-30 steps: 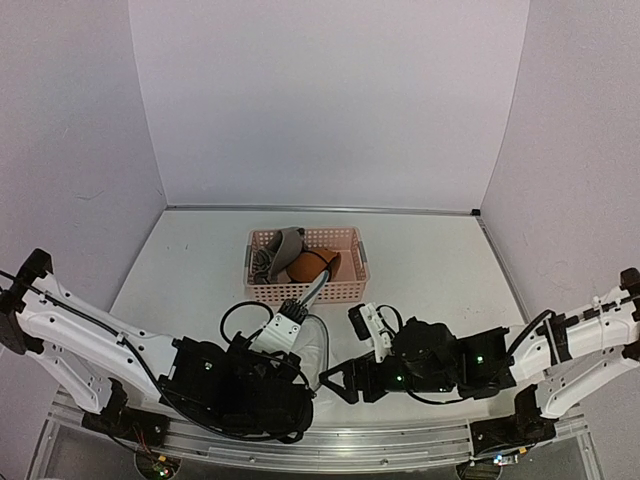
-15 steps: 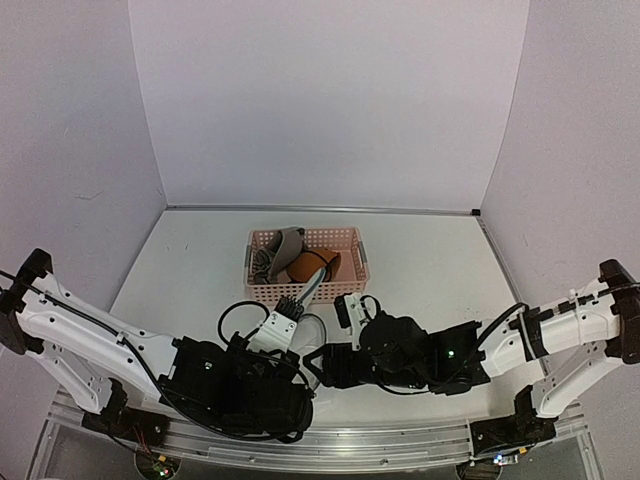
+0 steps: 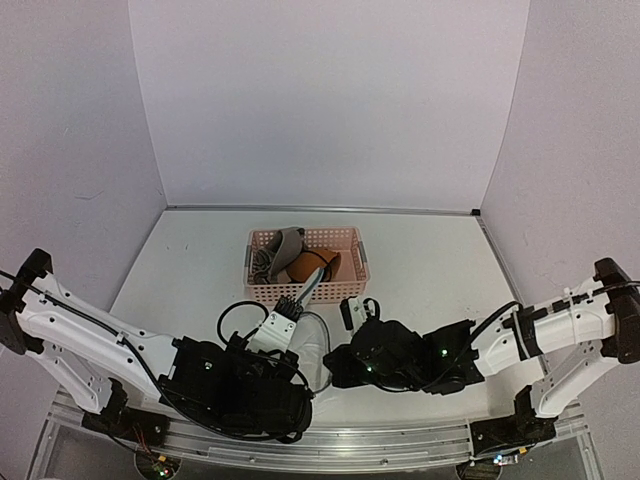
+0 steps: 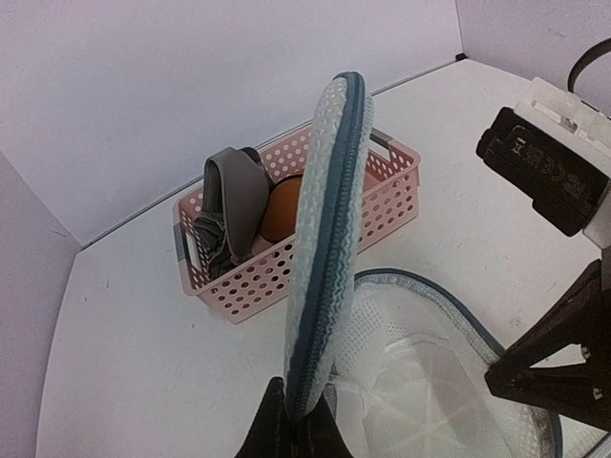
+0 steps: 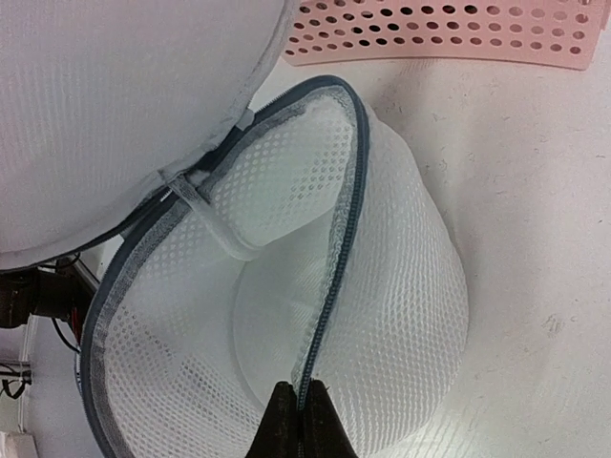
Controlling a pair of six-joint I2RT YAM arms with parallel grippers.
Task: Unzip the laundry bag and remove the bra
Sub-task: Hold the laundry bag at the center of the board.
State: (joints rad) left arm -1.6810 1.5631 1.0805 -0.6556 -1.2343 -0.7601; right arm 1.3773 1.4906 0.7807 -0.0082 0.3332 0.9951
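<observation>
The white mesh laundry bag [image 3: 314, 345] lies unzipped between my two arms. Its round lid [image 4: 329, 219] stands on edge, and my left gripper [image 4: 298, 425] is shut on the lid's grey zip rim. The bag's body [image 5: 401, 286] gapes open, with only white mesh showing inside. My right gripper [image 5: 304, 420] is shut on the zip rim of the body, at its right edge. A grey and orange-brown padded garment [image 4: 250, 205], which looks like the bra, lies in the pink basket [image 4: 401, 157] beyond the bag.
The pink lattice basket [image 3: 352, 285] stands just behind the bag, mid-table. My right arm's wrist [image 4: 549, 167] hangs close to the right of the bag. White walls close in the table at the back and on both sides.
My right arm has slid left to the bag, and its open jaws have shut on the body's zip rim. The left gripper has kept its hold on the lid.
</observation>
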